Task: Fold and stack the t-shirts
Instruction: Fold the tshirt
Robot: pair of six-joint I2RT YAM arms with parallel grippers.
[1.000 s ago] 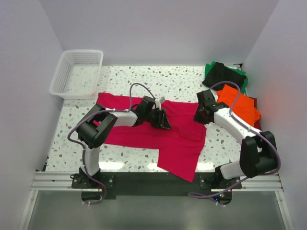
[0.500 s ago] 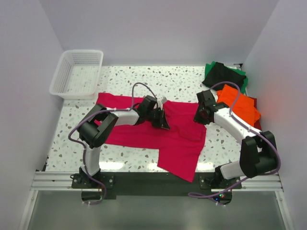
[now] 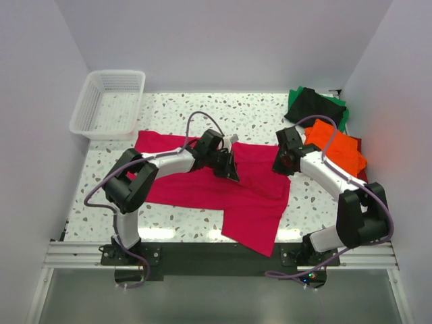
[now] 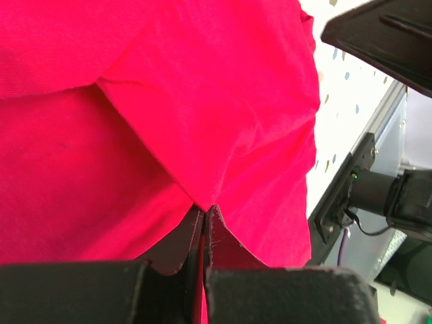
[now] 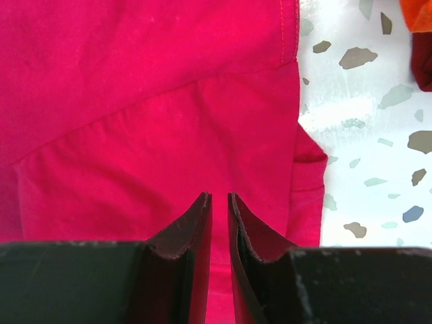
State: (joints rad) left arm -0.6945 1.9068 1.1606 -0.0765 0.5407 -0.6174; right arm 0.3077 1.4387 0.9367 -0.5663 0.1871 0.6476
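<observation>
A crimson-pink t-shirt lies spread across the middle of the table, with one part hanging towards the front edge. My left gripper is shut on a pinched fold of this shirt near its middle. In the left wrist view the jaws meet with a thin strip of the cloth between them. My right gripper is over the shirt's right edge. In the right wrist view its jaws are almost together with only a narrow slit, above flat cloth, and hold nothing.
A pile at the back right holds a black shirt on a green one, and an orange shirt on a dark red one. A white mesh basket stands at the back left. The speckled table shows behind the shirt.
My left gripper has shifted slightly towards the back with the pinched fold, and the left forearm has swung a little. The right arm has not moved.
</observation>
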